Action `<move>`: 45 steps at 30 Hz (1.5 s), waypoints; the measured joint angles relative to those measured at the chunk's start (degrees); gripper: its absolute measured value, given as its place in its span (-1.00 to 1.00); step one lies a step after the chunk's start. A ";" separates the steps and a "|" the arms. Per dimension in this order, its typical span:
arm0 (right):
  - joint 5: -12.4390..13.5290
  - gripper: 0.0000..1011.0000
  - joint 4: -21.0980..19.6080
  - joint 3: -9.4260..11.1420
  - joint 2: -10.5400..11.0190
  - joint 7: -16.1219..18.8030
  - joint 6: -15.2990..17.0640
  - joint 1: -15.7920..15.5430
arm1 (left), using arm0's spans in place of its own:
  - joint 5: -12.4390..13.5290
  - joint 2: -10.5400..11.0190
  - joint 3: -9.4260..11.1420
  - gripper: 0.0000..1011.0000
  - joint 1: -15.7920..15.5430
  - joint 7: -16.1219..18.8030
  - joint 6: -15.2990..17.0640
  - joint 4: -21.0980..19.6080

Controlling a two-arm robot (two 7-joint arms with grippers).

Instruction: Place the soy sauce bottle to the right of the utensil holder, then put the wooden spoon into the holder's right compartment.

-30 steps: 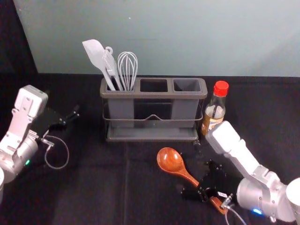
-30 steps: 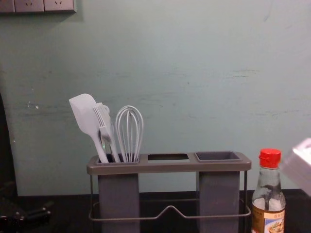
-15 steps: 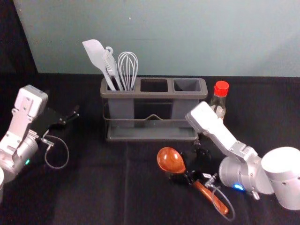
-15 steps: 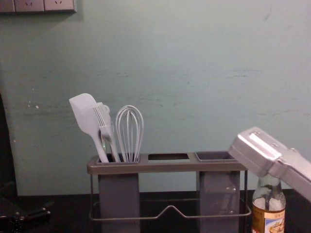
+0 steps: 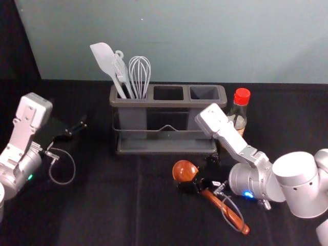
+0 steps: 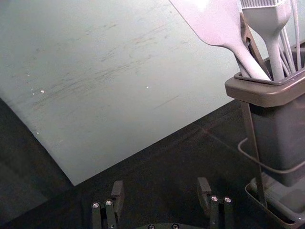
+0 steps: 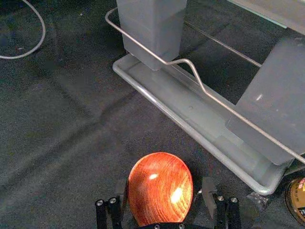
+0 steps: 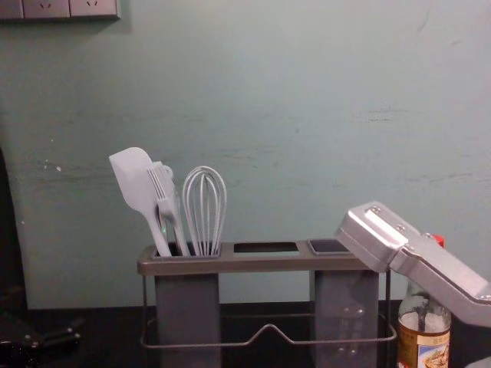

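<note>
The right gripper (image 5: 193, 175) is low over the wooden spoon (image 5: 225, 211), around the neck beside the bowl. In the right wrist view the right gripper (image 7: 164, 190) is open, the spoon's bowl (image 7: 161, 186) showing between its fingers. The soy sauce bottle (image 5: 240, 110) stands upright just right of the utensil holder (image 5: 166, 104), partly behind the right arm. The holder's right compartment (image 5: 204, 93) is empty. At the left side the left gripper (image 5: 77, 130) stays parked; in the left wrist view the left gripper (image 6: 160, 188) is open with nothing between its fingers.
A white spatula (image 5: 104, 60), a brush and a whisk (image 5: 139, 74) stand in the holder's left compartment. A wire rail (image 8: 268, 331) runs across the holder's front. The wall is close behind. Dark cloth lies in front of the holder, left of the spoon.
The right arm has moved left, its gripper going up along the spoon from the handle toward the bowl. The spoon, bottle and left arm look unmoved.
</note>
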 joint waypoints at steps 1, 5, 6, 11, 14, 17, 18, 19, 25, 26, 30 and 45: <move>-0.07 0.98 0.15 -0.01 -0.12 0.00 -0.05 0.07 | 0.00 0.00 0.00 0.99 0.00 0.00 0.00 0.00; -0.27 0.98 0.88 -0.04 -0.63 0.02 -0.31 0.32 | 0.00 0.00 0.00 0.99 0.00 0.00 0.00 0.00; -0.29 0.98 1.00 -0.04 -0.72 0.04 -0.35 0.36 | 0.00 0.00 0.00 0.99 0.00 0.00 0.00 0.00; -0.53 0.98 1.75 -0.21 -1.18 0.17 -0.61 0.56 | 0.00 0.00 0.00 0.99 0.00 0.00 0.00 0.00; -0.78 0.98 1.95 -0.36 -1.22 0.33 -0.84 0.67 | 0.00 0.00 0.00 0.99 0.00 0.00 0.00 0.00; -1.16 0.98 2.05 -0.57 -1.28 0.45 -0.85 0.78 | 0.00 0.00 0.00 0.99 0.00 0.00 0.00 0.00; -1.23 0.98 2.05 -0.61 -1.28 0.46 -0.85 0.80 | 0.00 0.00 0.00 0.99 0.00 0.00 0.00 0.00; -1.40 0.98 2.05 -0.67 -1.28 0.48 -0.85 0.80 | 0.00 0.00 0.00 0.99 0.00 0.00 0.00 0.00; -2.00 0.98 2.04 -0.83 -1.29 0.57 -0.88 0.76 | 0.00 0.00 0.00 0.99 0.00 0.00 0.00 0.00; -2.23 0.98 2.05 -0.94 -1.30 0.58 -0.99 0.76 | 0.00 0.00 0.00 0.99 0.00 0.00 0.00 0.00; -2.92 0.98 2.05 -1.21 -1.31 0.65 -1.32 0.80 | 0.00 0.00 0.00 0.99 0.00 0.00 0.00 0.00; -3.42 0.98 2.08 -0.63 -1.79 1.43 -1.44 0.42 | 0.00 0.00 0.00 0.99 0.00 0.00 0.00 0.00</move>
